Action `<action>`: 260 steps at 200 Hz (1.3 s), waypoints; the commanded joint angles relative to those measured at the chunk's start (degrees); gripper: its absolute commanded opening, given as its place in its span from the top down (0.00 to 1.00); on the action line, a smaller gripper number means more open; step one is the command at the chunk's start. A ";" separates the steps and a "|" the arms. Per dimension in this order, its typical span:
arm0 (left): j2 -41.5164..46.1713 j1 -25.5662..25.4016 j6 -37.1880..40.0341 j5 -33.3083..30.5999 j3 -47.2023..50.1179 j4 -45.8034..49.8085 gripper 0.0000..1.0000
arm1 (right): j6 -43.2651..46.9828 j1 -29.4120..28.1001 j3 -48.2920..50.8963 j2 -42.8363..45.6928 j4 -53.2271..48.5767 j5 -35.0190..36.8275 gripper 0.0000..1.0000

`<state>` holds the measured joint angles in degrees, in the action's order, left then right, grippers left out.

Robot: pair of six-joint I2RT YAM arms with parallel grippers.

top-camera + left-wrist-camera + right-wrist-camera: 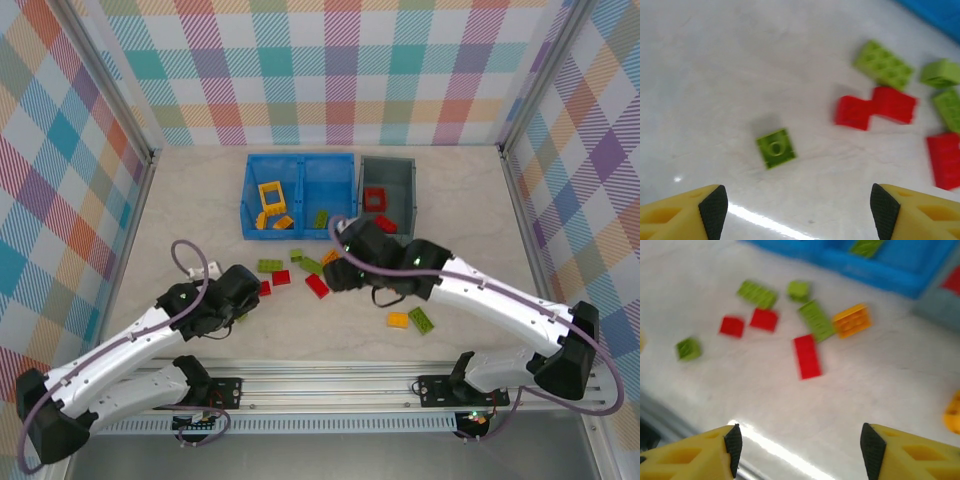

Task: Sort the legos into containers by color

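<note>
Loose legos lie on the table in front of the bins: a long red brick (317, 285) (807, 356), lime green bricks (268, 266) (816, 320), and an orange brick (852, 320). Further right sit an orange brick (398, 320) and a green brick (421, 319). The blue bin (300, 160) holds a yellow window frame (270, 193) on its left and a green brick (320, 217) on its right. Red pieces (375, 198) lie in the grey bin (387, 165). My left gripper (243, 290) (799, 210) is open above a small green brick (775, 148). My right gripper (345, 265) (799, 450) is open short of the red brick.
Two red bricks (855, 112) and more green ones (883, 64) lie beyond the left gripper. Checkered walls close in the table on three sides. A metal rail (330, 375) runs along the near edge. Bare tabletop stretches to the far left and far right.
</note>
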<state>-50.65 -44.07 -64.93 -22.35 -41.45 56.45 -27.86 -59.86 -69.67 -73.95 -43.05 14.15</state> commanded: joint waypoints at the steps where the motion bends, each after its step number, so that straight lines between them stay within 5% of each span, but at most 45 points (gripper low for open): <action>1: -1.21 5.16 2.51 10.25 4.03 -5.36 0.21 | -1.00 -5.28 3.26 0.66 6.36 -3.50 0.31; 69: -12.77 13.18 4.86 12.72 8.81 -17.20 0.24 | -0.51 -12.25 7.26 -0.76 13.11 -8.80 0.27; 131: -16.65 15.60 6.69 13.91 12.73 -26.17 0.40 | -2.00 -12.30 7.35 -0.84 13.35 -8.26 0.28; 168: -16.20 15.60 7.80 12.72 13.49 -26.90 0.63 | -3.14 -12.38 8.00 -0.69 13.46 -8.04 0.30; 190: -12.85 15.60 8.59 11.83 12.81 -25.43 0.69 | -3.55 -12.38 8.72 0.35 13.82 -7.29 0.31; 234: -13.48 12.44 15.29 18.10 -1.69 -23.28 0.71 | -8.53 -11.65 9.46 8.82 8.83 9.51 0.35; 260: -23.06 3.67 18.77 12.99 -16.71 -19.83 0.71 | -15.55 -8.78 7.84 11.90 1.36 19.63 0.36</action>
<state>-66.96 -34.02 -51.31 -7.88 -46.74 35.88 -36.03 -71.09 -60.16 -64.73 -34.57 21.26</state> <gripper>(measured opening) 0.336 0.644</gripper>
